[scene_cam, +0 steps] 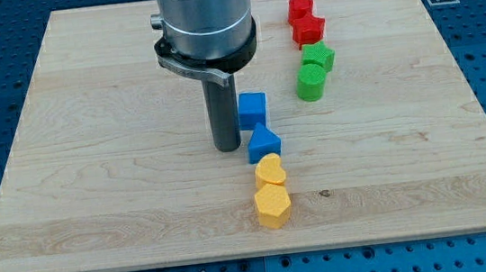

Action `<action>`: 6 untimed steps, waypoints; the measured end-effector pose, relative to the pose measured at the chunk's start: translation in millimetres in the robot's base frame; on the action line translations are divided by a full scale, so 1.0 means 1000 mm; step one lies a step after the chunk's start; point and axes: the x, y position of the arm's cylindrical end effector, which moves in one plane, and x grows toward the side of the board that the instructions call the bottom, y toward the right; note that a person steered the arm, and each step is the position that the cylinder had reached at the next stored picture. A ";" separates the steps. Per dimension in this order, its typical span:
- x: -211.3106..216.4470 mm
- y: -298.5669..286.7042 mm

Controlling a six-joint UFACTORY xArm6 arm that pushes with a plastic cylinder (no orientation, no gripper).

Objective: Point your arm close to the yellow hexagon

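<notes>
Camera view is showing my tip (pixel 228 147) sitting just left of the blue blocks (pixel 263 141), no pincer on this rod to tell about. It's up and left of the yellow hexagon (pixel 273 205) at the view's bottom, below the yellow heart (pixel 270 169)

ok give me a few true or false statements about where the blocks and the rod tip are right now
1. My tip is just to the view's left of the two blue blocks. True.
2. My tip touches the yellow hexagon. False: the hexagon lies lower in the view, apart from the tip.
3. The yellow heart sits directly above the yellow hexagon in the view, touching it. True.
4. The green blocks are at the view's bottom left. False: the green star and green cylinder sit at the upper right, below the two red blocks.
5. The blue cube lies above the blue triangle. True.
</notes>
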 end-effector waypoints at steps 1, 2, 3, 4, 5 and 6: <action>0.000 0.000; 0.001 0.000; 0.002 0.000; 0.041 0.000; 0.062 0.000; 0.097 0.000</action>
